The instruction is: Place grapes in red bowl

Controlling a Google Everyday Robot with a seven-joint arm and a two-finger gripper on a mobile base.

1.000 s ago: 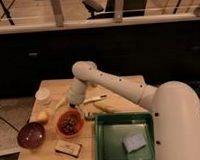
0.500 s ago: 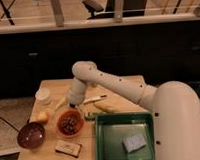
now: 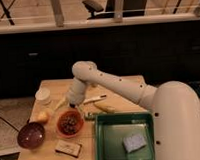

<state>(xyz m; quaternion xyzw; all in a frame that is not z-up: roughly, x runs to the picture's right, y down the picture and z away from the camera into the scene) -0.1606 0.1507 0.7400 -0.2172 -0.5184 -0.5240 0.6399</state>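
Note:
The red bowl point(image 3: 70, 123) sits on the wooden table point(image 3: 119, 88), left of centre. The dark grapes point(image 3: 70, 124) lie inside it. My gripper point(image 3: 72, 103) hangs just above the bowl's far rim, at the end of the white arm that reaches in from the right.
A maroon bowl point(image 3: 31, 135) stands at the front left with a pale pear-like fruit point(image 3: 41, 116) behind it. A white cup point(image 3: 43, 96) is at the back left. A green tray point(image 3: 125, 138) holds a blue sponge point(image 3: 134, 142). A snack bar point(image 3: 67, 148) lies in front; utensils point(image 3: 97, 99) lie mid-table.

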